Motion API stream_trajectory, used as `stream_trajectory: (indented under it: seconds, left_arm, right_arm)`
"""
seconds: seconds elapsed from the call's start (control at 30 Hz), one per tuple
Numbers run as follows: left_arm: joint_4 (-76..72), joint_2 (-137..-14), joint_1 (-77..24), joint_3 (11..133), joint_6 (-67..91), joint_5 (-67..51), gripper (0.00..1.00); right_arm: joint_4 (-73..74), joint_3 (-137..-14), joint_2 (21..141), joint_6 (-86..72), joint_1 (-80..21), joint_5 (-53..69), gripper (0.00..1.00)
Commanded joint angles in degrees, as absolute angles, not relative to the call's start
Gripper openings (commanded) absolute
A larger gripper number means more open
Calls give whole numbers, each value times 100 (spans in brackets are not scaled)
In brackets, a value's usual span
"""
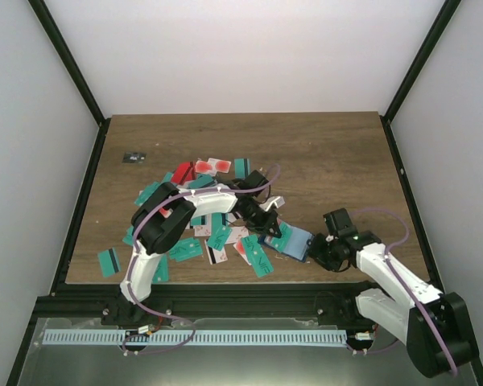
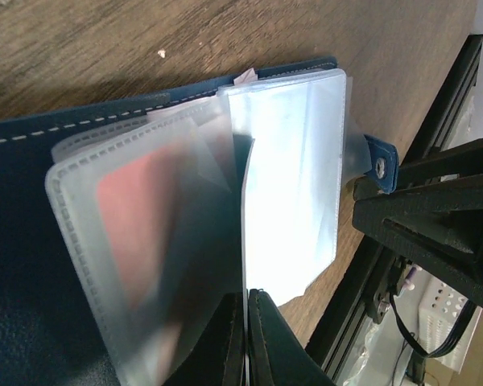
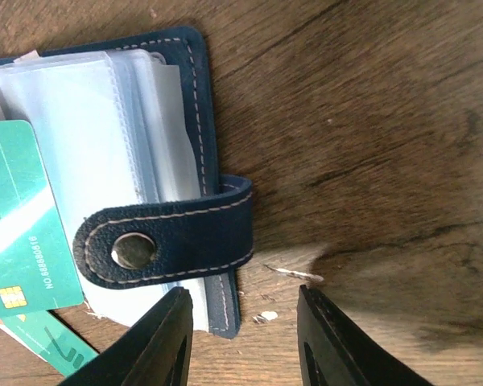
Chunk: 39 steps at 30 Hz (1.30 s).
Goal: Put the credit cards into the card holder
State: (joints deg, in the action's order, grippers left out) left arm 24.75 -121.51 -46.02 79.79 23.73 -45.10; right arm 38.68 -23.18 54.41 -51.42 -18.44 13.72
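The right gripper [image 3: 245, 338] sits low at the near right of the table [image 1: 346, 161]. Its fingers are apart with bare wood between them, and they grip nothing. The near right corner of the card holder [image 1: 296, 243] pokes just inside its left finger. The navy holder lies open and flat, just left of that gripper. Its snap tab [image 3: 177, 233] is folded over the stack of clear sleeves [image 3: 88, 121]. A teal card [image 3: 16, 217] is held over the sleeves. From the left, the left gripper [image 2: 246, 338] has its fingers pressed together on that teal card. A sleeve beside it shows a red card [image 2: 137, 209] inside. Further left and beyond, the credit cards [image 1: 185, 249] lie scattered loosely under the left arm. At the far left lies a small dark object [image 1: 134, 158], well apart from them.
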Motion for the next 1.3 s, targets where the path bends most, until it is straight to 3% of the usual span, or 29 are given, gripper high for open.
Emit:
stream_trajectory:
  seconds: [0.0,0.43,0.7,1.27]
  left_arm:
    - [2418,-12271,-4625,8110,2323,-4474,4]
    - [2250,-12475,-4747,8251,2517,-4587,4]
    - [2134,-12546,-4789,8314,2648,-4652,4]
    - [1923,-12767,-4840,8492,2884,-4759,4]
  right_arm:
    - [3621,-2246,5505,-5101,-1790,1458,38]
    - [3208,-2050,5792,-5019,-1786,1645,34]
    - [3005,-1986,5994,-4930,-1792,1663,26]
    - [2885,-1999,6156,-4804,-1790,1703,22]
